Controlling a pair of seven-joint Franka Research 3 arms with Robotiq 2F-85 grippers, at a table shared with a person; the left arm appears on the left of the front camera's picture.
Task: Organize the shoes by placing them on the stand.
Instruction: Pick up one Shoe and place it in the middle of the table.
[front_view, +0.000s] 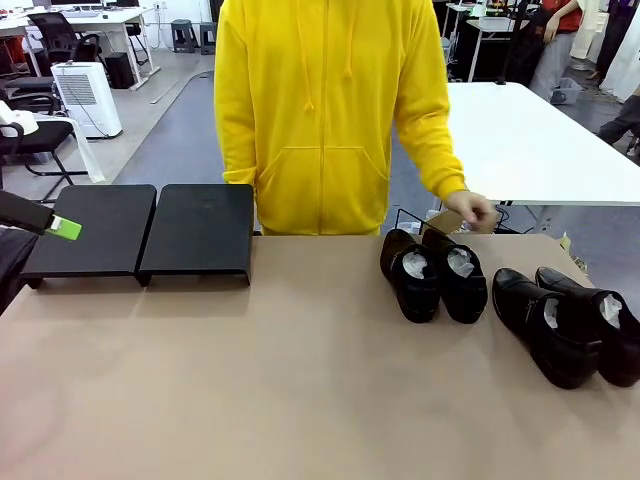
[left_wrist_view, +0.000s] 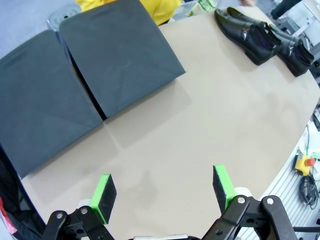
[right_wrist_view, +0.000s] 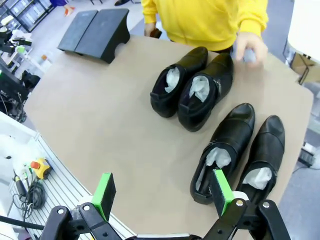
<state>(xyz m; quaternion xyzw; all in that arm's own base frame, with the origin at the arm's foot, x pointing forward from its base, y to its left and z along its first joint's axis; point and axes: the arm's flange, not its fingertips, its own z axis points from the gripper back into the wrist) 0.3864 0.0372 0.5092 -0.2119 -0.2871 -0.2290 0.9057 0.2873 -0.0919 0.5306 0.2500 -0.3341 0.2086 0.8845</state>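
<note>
Now the left claw (left_wrist_view: 162, 187) and right claw (right_wrist_view: 162, 192) both gape wide, empty; reaching for the glossy shoes (front_view: 420, 297) could clip the person's hand (front_view: 470, 212) just behind them.

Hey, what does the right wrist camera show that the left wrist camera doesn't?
Right wrist view: all four shoes from above, white paper stuffed inside each. Left wrist view: the stand, its two flat black tops up close, nothing on them. Both: the tan table, the stand, shoes, and open jaws in front, the right gripper and the left gripper respectively.
</note>
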